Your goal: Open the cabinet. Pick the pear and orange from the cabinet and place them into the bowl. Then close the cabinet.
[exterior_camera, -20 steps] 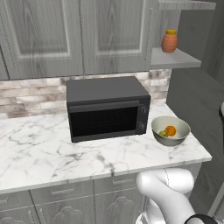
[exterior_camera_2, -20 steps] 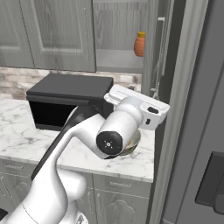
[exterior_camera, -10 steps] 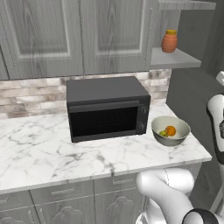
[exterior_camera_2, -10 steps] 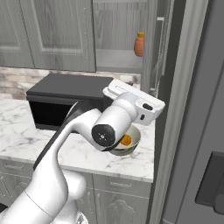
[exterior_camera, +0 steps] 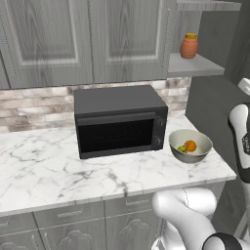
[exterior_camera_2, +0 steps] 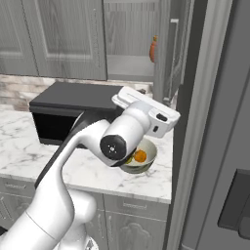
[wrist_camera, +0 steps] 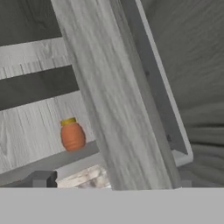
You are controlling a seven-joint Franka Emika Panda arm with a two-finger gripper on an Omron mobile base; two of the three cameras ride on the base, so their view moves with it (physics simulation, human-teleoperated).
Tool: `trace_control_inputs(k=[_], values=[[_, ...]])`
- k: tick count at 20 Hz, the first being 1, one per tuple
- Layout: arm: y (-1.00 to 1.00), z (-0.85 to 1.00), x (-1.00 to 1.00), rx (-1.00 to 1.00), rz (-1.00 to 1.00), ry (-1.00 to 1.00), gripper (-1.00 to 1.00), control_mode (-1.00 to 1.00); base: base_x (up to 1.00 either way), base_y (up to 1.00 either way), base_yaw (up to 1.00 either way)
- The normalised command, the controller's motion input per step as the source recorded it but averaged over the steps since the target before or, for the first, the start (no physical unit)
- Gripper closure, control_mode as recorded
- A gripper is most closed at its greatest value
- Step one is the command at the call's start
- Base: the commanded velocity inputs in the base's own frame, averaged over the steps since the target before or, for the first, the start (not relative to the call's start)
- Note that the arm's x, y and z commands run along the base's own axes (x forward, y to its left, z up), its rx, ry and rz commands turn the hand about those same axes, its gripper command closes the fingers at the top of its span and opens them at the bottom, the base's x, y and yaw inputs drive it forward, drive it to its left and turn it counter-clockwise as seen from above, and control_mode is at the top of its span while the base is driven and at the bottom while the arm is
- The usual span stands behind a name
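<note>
The cabinet (exterior_camera: 128,40) has its right door (exterior_camera_2: 168,53) swung open, edge-on, baring the grey inner shelf (exterior_camera: 195,65). On the marble counter the bowl (exterior_camera: 201,140) holds the orange (exterior_camera: 190,145) and the yellow-green pear (exterior_camera: 182,148); the orange (exterior_camera_2: 140,156) also shows in the bowl (exterior_camera_2: 149,157) behind my arm. My gripper (wrist_camera: 112,183) is open, its fingertips (wrist_camera: 41,178) wide apart and the open door's edge between them. It hangs above the bowl, facing the open door's edge (wrist_camera: 109,109).
A terracotta jar (exterior_camera: 189,46) with a yellow lid stands on the cabinet shelf. The black microwave (exterior_camera: 119,122) sits left of the bowl. A tall dark fridge (exterior_camera_2: 219,146) walls the right side. Drawer-fronted base cabinets (exterior_camera: 73,219) run under the counter.
My arm has drawn up and back from the bowl, uncovering the fruit in the right base view, and has swung into the right edge of the left base view. The jaws stayed open.
</note>
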Motion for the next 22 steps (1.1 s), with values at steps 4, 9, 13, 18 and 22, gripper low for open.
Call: trace_control_inputs(k=[4, 9, 13, 18, 22], values=[[0.72, -0.25, 1.00, -0.01, 0.26, 0.00, -1.00, -1.00, 0.00, 0.00, 0.00], [0.85, -0.28, 1.00, 0.00, 0.33, -0.03, -1.00, -1.00, 0.00, 0.00, 0.00], [0.80, -0.25, 1.00, 0.00, 0.33, -0.06, -1.00, -1.00, 0.00, 0.00, 0.00], [0.67, -0.17, 1.00, 0.00, 0.26, -0.05, -1.00, -1.00, 0.00, 0.00, 0.00], [0.32, -0.24, 1.00, 0.00, 0.18, 0.00, -1.00, -1.00, 0.00, 0.00, 0.00]])
